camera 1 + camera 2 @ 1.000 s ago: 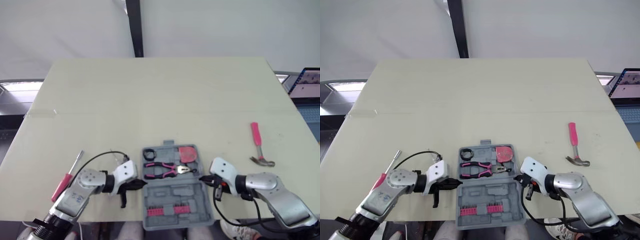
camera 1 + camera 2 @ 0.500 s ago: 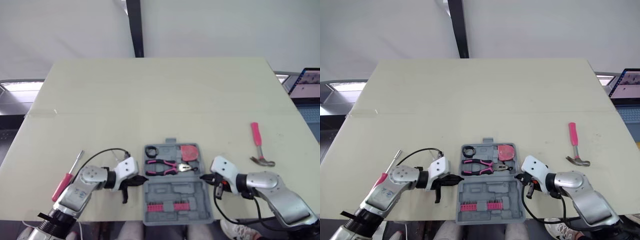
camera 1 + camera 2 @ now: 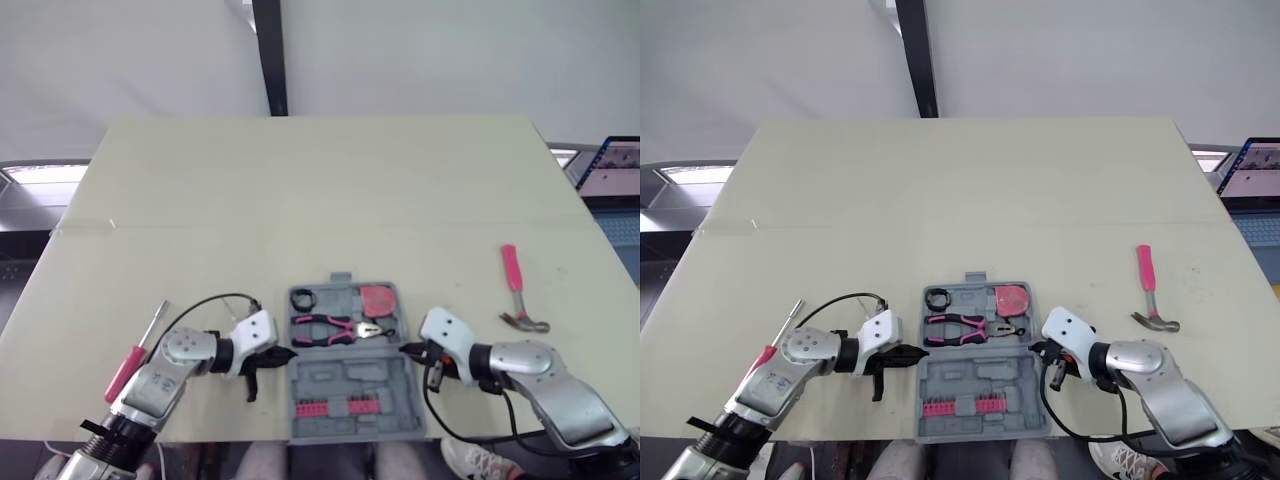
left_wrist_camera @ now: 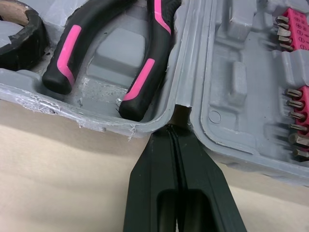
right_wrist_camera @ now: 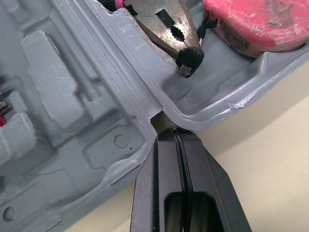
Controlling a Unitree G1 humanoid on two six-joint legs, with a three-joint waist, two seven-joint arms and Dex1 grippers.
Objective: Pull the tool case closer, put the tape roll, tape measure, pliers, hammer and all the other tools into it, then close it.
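Left hand (image 4: 175, 129): clenched, with the two black fingers pressed flat together. Their tips sit in the small notch at the hinge line on the left side of the tool case (image 3: 352, 376).
Right hand (image 5: 177, 131): clenched too, with nothing between the fingers. Its tips meet the matching notch on the right side of the case.
Why held so: I judge that the closed tips work as two pegs that squeeze the case from both sides, so it can be pushed farther away without a real grasp.
Tool case: open and flat on the counter (image 3: 300, 200), between the two hands, near the front edge.
Far half: the tape roll (image 3: 303, 298), pliers (image 3: 340, 328) and tape measure (image 3: 377, 298) lie in their moulded seats.
Near half: a row of pink bits (image 3: 340, 408); the other recesses look unfilled.
Hammer (image 3: 520, 295): on the counter, well apart to the right of the right hand.
Screwdriver (image 3: 135, 352): red handle, on the counter just beside the left forearm.
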